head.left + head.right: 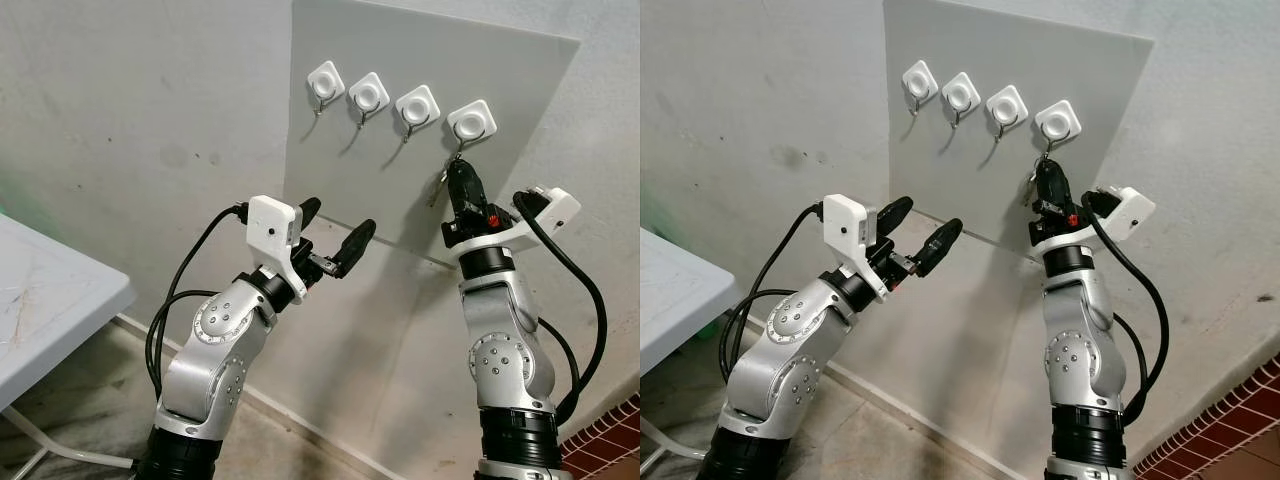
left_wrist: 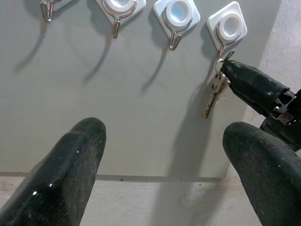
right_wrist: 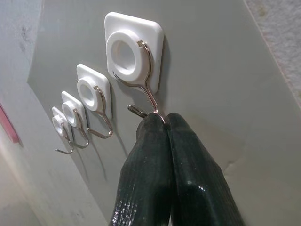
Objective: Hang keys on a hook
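Right pincer [image 3: 162, 123] pinches keys [image 2: 214, 92] at rightmost hook [image 3: 141, 101]; left pincer [image 2: 164, 155] agape

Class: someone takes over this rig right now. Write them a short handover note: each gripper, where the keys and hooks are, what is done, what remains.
Right gripper: raised to the rightmost hook on the grey board, fingers closed on the keys at their ring.
Left gripper: open, empty, held away from the board, below the hooks.
Keys: ring right at the hook's wire, key dangling below.
Done: keys brought to the hook.
Left: confirm the ring is seated (cannot tell), release, withdraw.
Other three hooks are empty.
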Motion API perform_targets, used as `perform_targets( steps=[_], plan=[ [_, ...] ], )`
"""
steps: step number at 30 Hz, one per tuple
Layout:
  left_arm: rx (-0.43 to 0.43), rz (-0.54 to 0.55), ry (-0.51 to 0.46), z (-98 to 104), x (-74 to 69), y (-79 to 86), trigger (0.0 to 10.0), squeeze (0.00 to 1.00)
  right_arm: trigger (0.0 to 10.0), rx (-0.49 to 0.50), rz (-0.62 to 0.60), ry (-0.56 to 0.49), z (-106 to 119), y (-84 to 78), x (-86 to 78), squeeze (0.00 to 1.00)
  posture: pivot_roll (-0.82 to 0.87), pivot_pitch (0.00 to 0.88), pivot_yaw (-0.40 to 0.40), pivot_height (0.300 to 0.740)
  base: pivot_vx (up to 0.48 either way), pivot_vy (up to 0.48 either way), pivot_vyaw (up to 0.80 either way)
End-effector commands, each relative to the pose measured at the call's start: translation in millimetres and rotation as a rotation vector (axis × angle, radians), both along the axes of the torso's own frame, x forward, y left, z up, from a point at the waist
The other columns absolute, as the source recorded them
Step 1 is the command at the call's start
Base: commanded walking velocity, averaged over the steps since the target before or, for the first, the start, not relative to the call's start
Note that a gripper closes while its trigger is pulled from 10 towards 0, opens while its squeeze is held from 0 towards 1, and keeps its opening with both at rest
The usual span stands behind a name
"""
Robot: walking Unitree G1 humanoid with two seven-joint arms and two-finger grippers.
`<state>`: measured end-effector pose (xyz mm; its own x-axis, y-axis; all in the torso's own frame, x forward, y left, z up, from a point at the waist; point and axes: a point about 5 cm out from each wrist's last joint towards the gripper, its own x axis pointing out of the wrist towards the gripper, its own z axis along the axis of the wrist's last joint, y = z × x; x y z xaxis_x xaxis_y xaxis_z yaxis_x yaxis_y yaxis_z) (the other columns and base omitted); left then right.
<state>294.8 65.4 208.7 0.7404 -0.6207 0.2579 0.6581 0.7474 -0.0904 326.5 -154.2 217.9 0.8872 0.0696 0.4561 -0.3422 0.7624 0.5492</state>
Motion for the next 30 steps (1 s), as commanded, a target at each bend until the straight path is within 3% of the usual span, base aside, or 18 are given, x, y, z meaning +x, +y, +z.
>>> perform_targets(
  steps=[1,8,21,27,28,30],
  plan=[
    [-0.007,0.009,-0.008,4,-1.7,0.5,10.0,0.00,10.0,0.026,-0.009,0.062,-11,-5.3,0.9,1.00,0.02,0.000,-0.081,0.740,0.000,0.000,0.00],
    [-0.013,0.027,-0.001,3,-0.5,2.1,10.0,0.00,10.0,-0.005,-0.009,0.061,-13,-4.2,-1.2,1.00,0.02,0.000,-0.081,0.740,0.000,0.000,0.00],
    [-0.030,0.188,0.024,-10,8.5,18.2,10.0,0.00,10.0,-0.152,-0.045,0.063,-30,-4.3,-7.5,1.00,0.03,0.000,-0.088,0.740,0.000,0.000,0.00],
    [-0.033,0.229,0.025,-13,10.3,22.1,10.0,0.00,10.0,-0.105,-0.076,0.058,-34,-9.0,-9.0,0.97,0.03,0.000,-0.090,0.740,0.000,0.000,0.00],
    [-0.037,0.230,0.028,-13,10.2,22.2,10.0,0.00,10.0,-0.063,-0.058,0.048,-33,-9.0,-9.3,0.00,0.03,0.000,-0.090,0.740,0.000,0.000,0.00],
    [-0.041,0.235,0.029,-14,10.2,22.6,10.0,0.00,10.0,-0.053,-0.041,0.045,-34,-8.0,-9.4,0.00,0.03,0.000,-0.090,0.740,0.000,0.000,0.00]
  ],
)
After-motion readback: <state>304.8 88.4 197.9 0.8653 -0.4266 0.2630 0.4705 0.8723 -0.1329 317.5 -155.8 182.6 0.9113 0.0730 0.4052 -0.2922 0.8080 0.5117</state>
